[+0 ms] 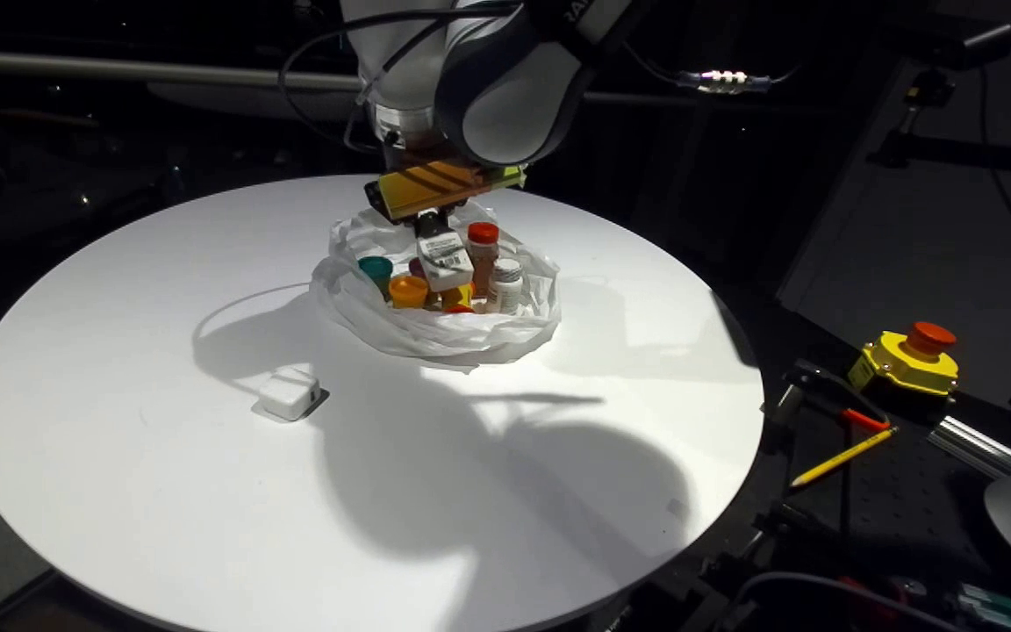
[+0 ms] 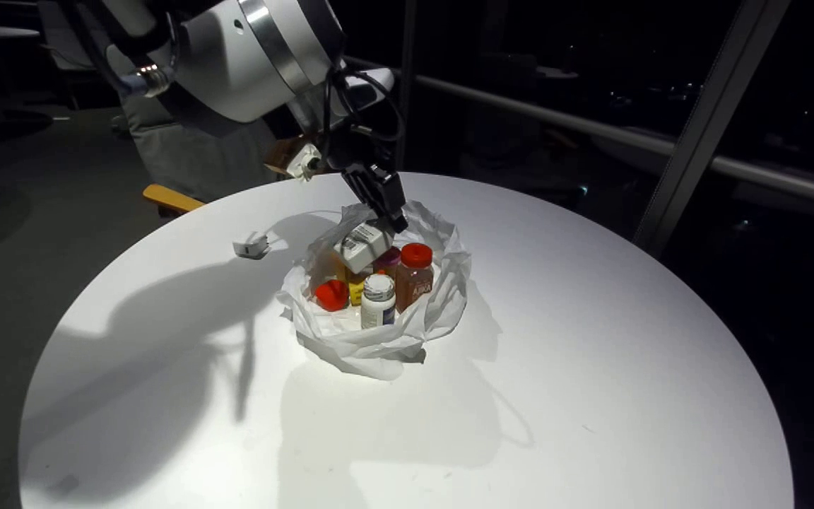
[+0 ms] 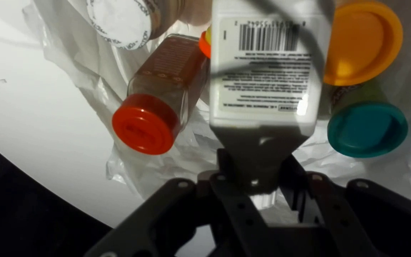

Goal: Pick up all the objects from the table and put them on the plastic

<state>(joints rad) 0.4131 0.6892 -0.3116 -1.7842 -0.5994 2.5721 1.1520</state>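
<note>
My gripper (image 3: 257, 162) is shut on the neck of a white bottle (image 3: 266, 71) with a barcode label, held tilted over the plastic (image 1: 435, 338). Inside that crumpled whitish bag stand a red-capped bottle (image 2: 416, 256), a white round bottle (image 2: 379, 300), a teal cup (image 3: 368, 128) and an orange-lidded cup (image 3: 362, 43). A purple cup (image 2: 387, 256) and a yellow piece (image 2: 356, 291) show partly behind the held bottle. Beside the yellow piece lies a round red thing (image 2: 332, 295). Outside the bag, a small white block (image 1: 290, 392) rests on the table.
The bag's raised, wrinkled rim surrounds the items on the round white table (image 1: 163, 491). Off the table's edge, in an exterior view, are a yellow box with a red button (image 1: 909, 364) and a yellow pencil (image 1: 843, 456).
</note>
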